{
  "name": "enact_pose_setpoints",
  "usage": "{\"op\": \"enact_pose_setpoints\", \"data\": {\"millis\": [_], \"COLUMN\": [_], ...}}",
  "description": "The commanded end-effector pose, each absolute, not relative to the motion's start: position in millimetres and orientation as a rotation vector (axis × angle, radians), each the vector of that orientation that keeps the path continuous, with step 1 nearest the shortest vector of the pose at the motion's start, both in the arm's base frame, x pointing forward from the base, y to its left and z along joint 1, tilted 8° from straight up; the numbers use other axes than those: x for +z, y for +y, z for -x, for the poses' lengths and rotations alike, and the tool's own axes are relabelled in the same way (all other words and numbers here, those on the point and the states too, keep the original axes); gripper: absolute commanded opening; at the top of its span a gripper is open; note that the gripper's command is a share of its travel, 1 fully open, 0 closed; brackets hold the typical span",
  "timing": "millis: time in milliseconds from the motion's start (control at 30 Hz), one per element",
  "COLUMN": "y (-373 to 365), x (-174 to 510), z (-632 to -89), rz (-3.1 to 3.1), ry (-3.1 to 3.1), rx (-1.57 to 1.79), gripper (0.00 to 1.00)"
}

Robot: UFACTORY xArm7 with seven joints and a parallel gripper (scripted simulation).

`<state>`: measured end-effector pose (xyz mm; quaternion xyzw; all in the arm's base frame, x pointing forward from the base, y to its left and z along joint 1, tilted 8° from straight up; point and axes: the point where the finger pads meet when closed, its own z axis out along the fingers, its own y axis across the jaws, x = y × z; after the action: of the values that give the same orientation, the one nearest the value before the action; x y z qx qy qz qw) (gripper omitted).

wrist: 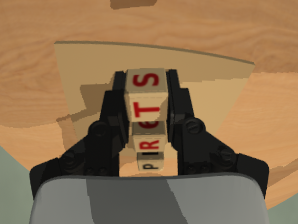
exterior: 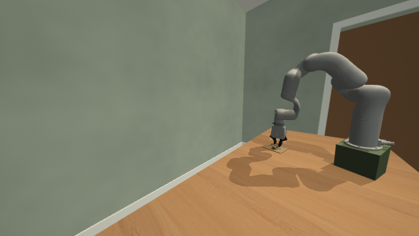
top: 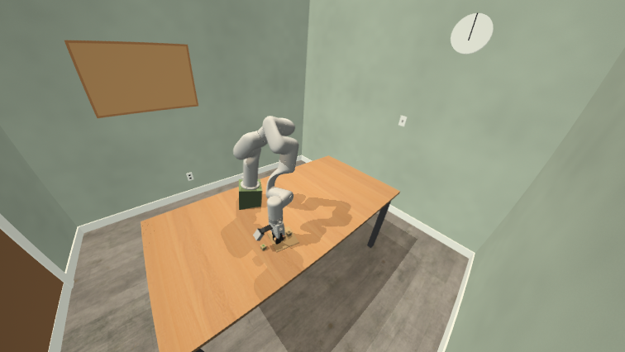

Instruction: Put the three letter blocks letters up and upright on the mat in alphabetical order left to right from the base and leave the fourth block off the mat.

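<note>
Was a wooden table [top: 197, 262] [exterior: 234, 211] [wrist: 277, 112]; carried near one long edge a green base [top: 250, 200] [exterior: 354, 165], toward the opposite one a mat [top: 292, 241] [exterior: 282, 150] [wrist: 210, 70] and, beside it, a small block [top: 263, 247].

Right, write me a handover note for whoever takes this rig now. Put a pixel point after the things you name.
Gripper [top: 278, 239] [exterior: 277, 144] [wrist: 146, 85]: shut on the S/T block [wrist: 145, 104], over the mat [top: 288, 244] [exterior: 281, 150] [wrist: 210, 72].
Blocks: the R block [wrist: 148, 145] and P block [wrist: 150, 164] are lined up beyond it in the wrist view. The top view shows one block [top: 263, 247] off the mat; its letter is unreadable.
Done: mat looks flat; finished row can't be confirmed.
Left: place the held block if needed, check order and uprightness, let go.
</note>
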<state>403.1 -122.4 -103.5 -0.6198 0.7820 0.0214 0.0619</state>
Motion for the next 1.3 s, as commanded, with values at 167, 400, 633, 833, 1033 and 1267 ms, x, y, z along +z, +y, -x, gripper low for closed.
{"op": "enact_pose_setpoints", "data": {"millis": [167,400,633,833,1033,1267], "y": [-123.3,-123.3,-123.3,-123.3,-123.3,-123.3], "x": [-102.9,-102.9,-102.9,-102.9,-102.9,-102.9], "z": [-404.4,-404.4,-404.4,-404.4,-404.4,-404.4], "rz": [1.872,1.872,1.872,1.872,1.872,1.872], "ry": [2.364,2.364,2.364,2.364,2.364,2.364], "rx": [0.060,0.060,0.060,0.060,0.060,0.060], "gripper": [0.21,0.21,0.21,0.21,0.21,0.26]}}
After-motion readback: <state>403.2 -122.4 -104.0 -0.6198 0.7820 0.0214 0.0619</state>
